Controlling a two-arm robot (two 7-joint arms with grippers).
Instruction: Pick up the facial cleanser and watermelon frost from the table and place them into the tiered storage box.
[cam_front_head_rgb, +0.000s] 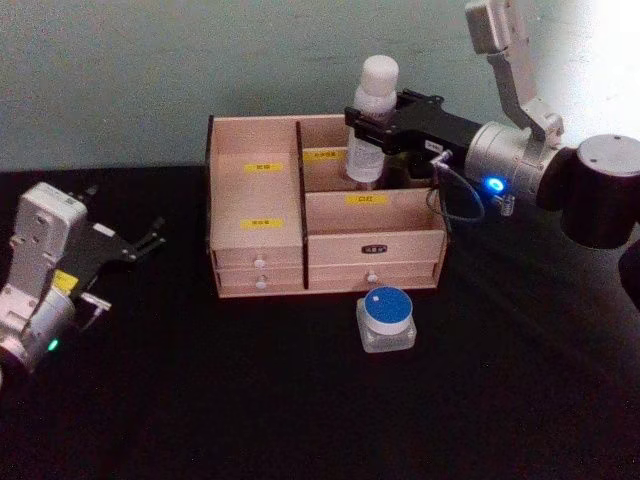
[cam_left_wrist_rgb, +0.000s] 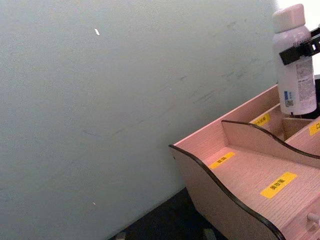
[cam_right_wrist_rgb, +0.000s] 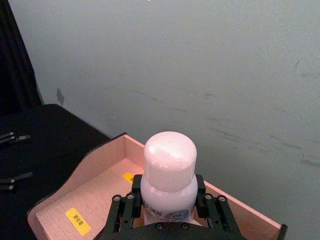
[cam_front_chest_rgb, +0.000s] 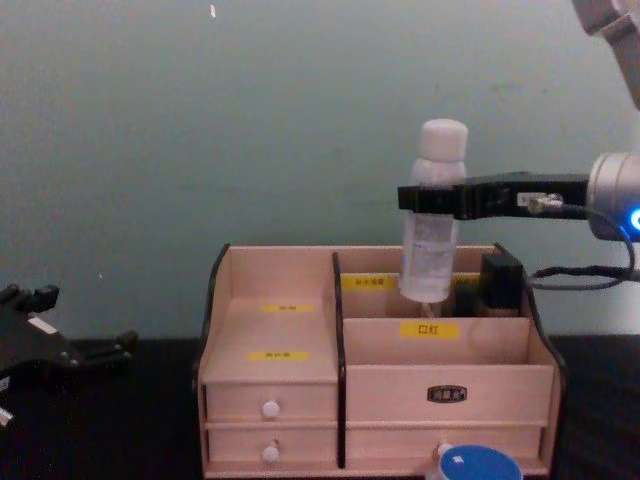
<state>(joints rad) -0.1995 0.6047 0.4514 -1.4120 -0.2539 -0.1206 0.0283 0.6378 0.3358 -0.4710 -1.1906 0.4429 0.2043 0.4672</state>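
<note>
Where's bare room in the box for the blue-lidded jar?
Bare: both left tiers of the tiered storage box and its front right compartment. Crowded: back right, where the right claw holds the facial cleanser; the left claw idles far left.

Our black counter (cam_front_head_rgb: 200, 400) carries the tiered storage box (cam_front_head_rgb: 260, 240). The watermelon frost (cam_front_head_rgb: 386, 318) sits just beside it, at five o'clock.

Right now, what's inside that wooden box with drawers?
The tall white plastic bottle, held by the right gripper, still hangs above the back right compartment of the light wooden organiser. Its shut drawers hide their contents.
</note>
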